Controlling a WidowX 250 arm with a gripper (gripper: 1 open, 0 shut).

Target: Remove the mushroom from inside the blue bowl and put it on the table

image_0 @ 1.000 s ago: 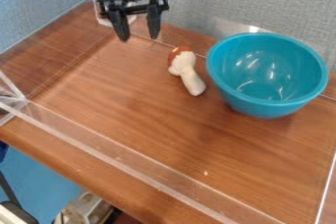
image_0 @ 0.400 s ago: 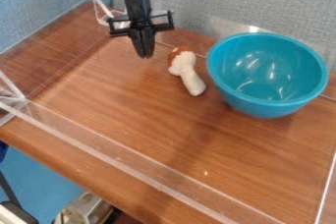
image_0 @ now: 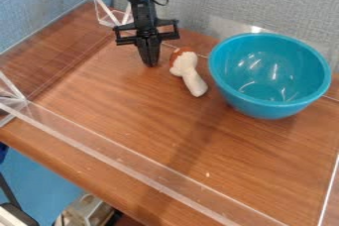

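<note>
The mushroom [image_0: 189, 71] lies on its side on the table [image_0: 133, 111], cream stem toward the front, reddish cap toward the back wall. It rests just left of the blue bowl [image_0: 271, 74], whose inside shows nothing but reflections. My gripper [image_0: 150, 61] points down at the tabletop a little left of the mushroom's cap. Its black fingers are pressed together with nothing between them, and the tips hover at or just above the wood.
Low clear acrylic walls [image_0: 119, 156] run along the table's front and left edges. A grey textured wall stands behind. Bare wood stretches across the front and left of the table.
The gripper has come down toward the tabletop and slightly nearer the mushroom, and its fingers went from spread open to shut. Mushroom and bowl have not moved.
</note>
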